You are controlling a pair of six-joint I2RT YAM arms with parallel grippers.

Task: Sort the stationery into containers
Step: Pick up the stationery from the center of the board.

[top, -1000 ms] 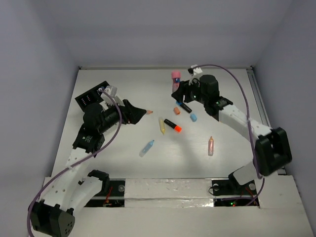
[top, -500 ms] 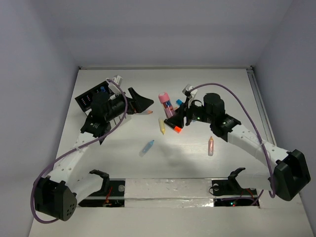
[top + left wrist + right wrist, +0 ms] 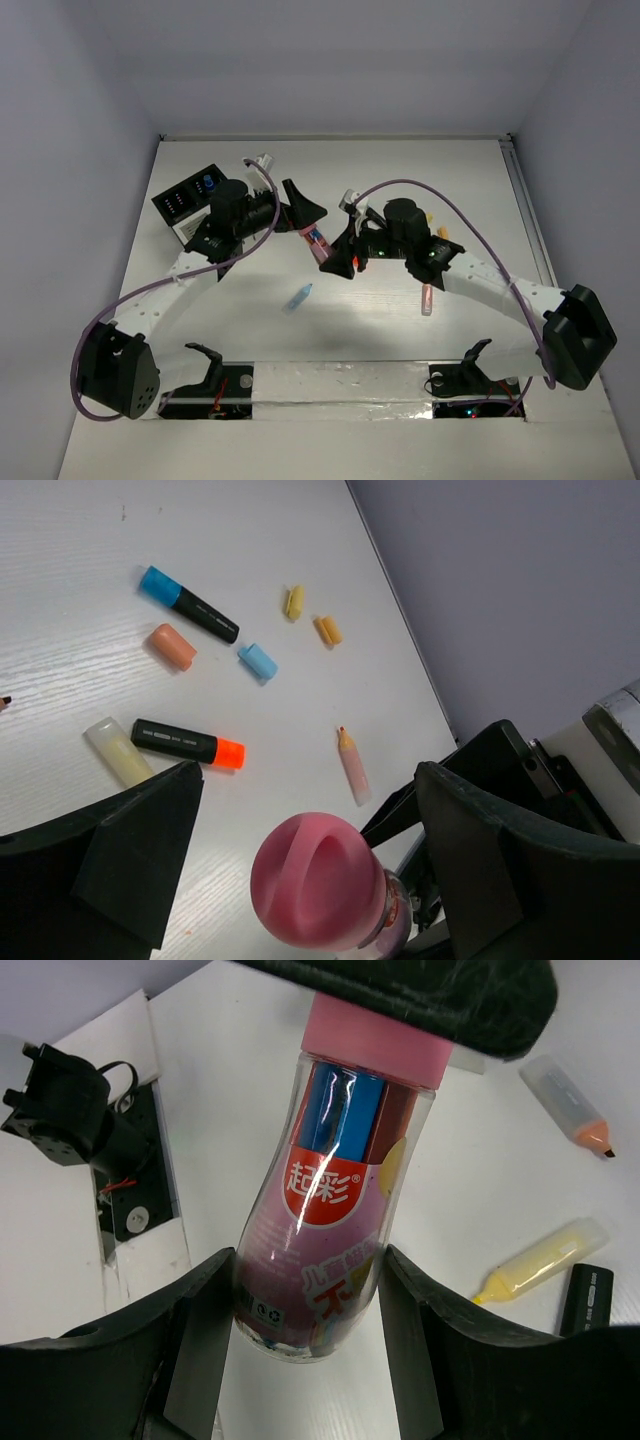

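Note:
My right gripper (image 3: 335, 258) (image 3: 308, 1295) is shut on the lower body of a clear pink-capped bottle (image 3: 316, 240) (image 3: 330, 1190) with coloured sticks inside, held tilted above the table. My left gripper (image 3: 303, 213) (image 3: 312, 825) is open, one finger on each side of the bottle's pink cap (image 3: 318, 880) with a gap on both sides. Loose stationery lies on the table: a black highlighter with an orange cap (image 3: 188, 743), a blue-capped one (image 3: 188, 600), a pale yellow one (image 3: 118, 752) and a pink crayon (image 3: 352, 765). The containers (image 3: 178, 205) sit at the far left.
Small orange (image 3: 172, 646), light blue (image 3: 258, 662) and yellow (image 3: 293, 601) pieces lie among the markers. A light blue marker (image 3: 297, 298) lies alone nearer the front, under both arms. A blue-capped item (image 3: 207, 183) stands in the organizer.
My right arm carried the bottle from the far middle leftward and nearer. My left gripper swung right from beside the organizer to straddle the pink cap, and its jaws narrowed a little.

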